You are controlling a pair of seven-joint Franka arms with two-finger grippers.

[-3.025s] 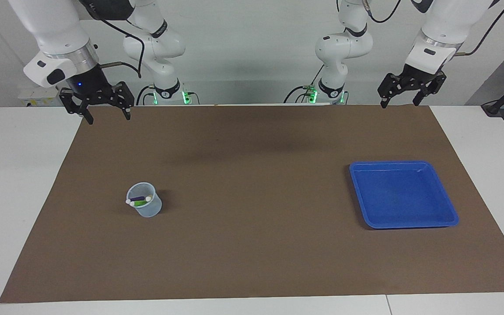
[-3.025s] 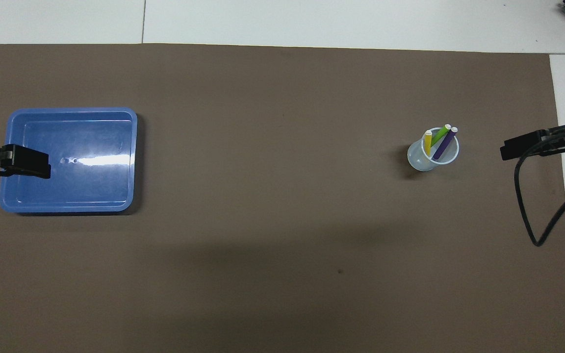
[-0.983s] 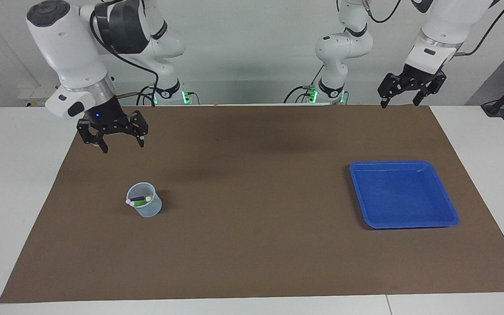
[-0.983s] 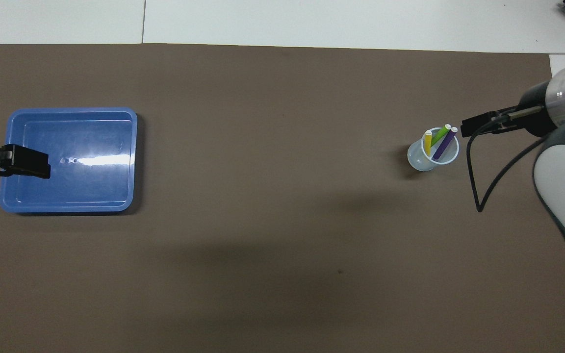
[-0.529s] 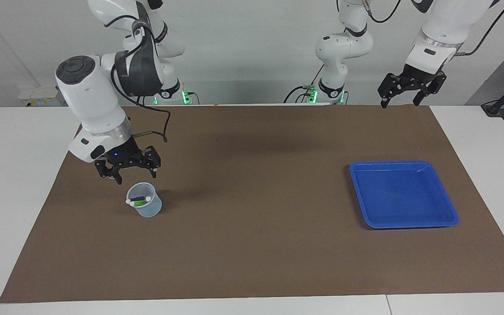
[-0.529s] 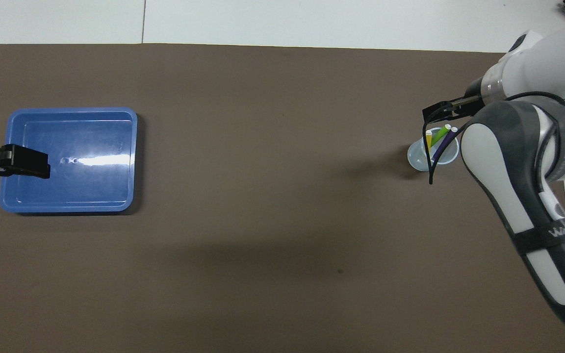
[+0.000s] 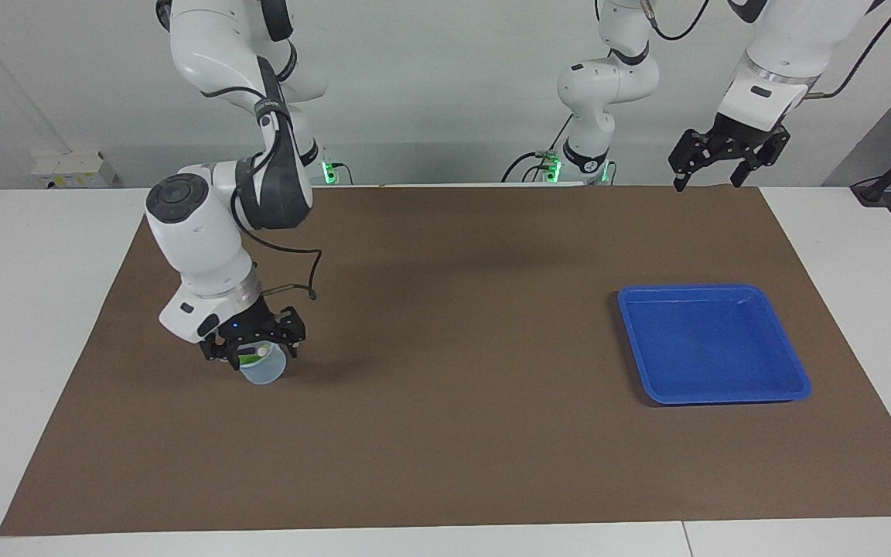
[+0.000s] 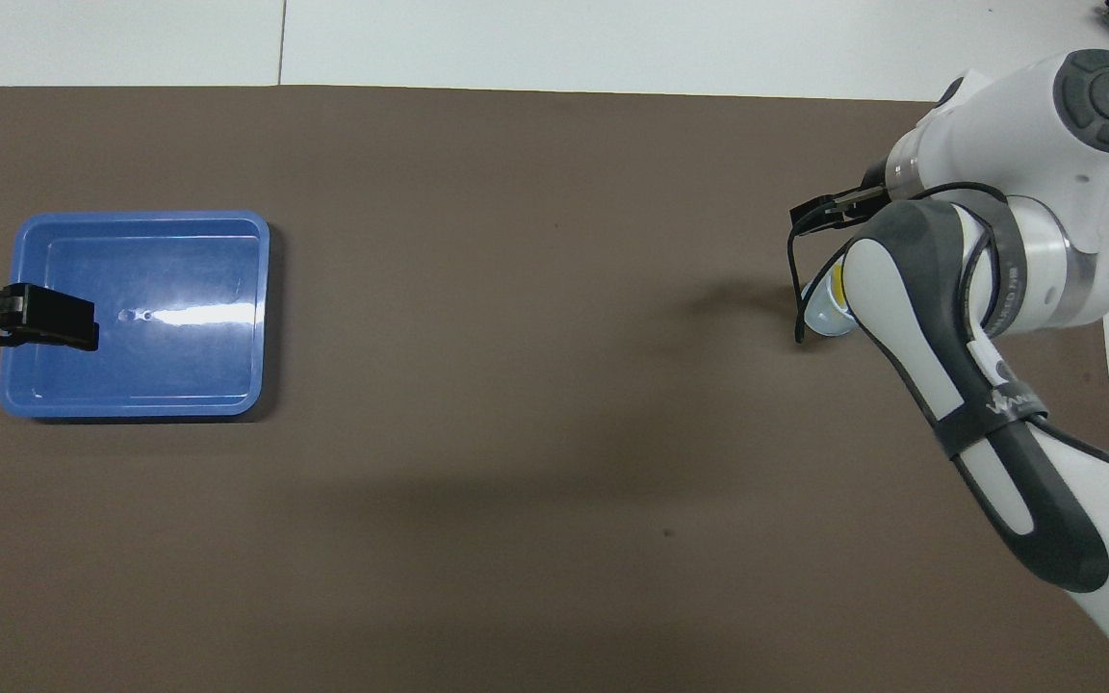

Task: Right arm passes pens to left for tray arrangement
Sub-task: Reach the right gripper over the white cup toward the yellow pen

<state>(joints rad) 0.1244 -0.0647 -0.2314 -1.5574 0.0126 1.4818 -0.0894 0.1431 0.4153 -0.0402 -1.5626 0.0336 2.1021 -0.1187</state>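
You are watching the right arm's black two-finger gripper (image 7: 253, 354) coming down onto the small translucent bluish plastic cup (image 7: 263, 371): a second ago it was hanging high over the brown mat's edge nearest the robots, and now its fingers are spread wide, still a little above the cup's mouth, holding nothing yet. The three short slim marker pens (image 7: 249, 359) are sitting in that cup; in the facing view only a pale end and a sliver of green are peeking out between the fingers, and from overhead the arm is covering all but a bit of yellow (image 8: 837, 285). With the mat's centre as the dial and the robots at twelve, the cup is sitting at about nine o'clock toward the right arm's end. The shallow bright blue plastic tray (image 7: 797, 377) is lying at about three o'clock, toward the left arm's end, with no pens in it. The left arm's black gripper (image 7: 706, 182) is waiting, jaws apart and empty, in the same spot as three seconds ago, raised at about three o'clock. Judgement: the first pick is just beginning; no pen is gripped, no handover is started. Whether a fingertip is touching a pen or the cup rim, you cannot tell. Likely next need: closing on one pen only.
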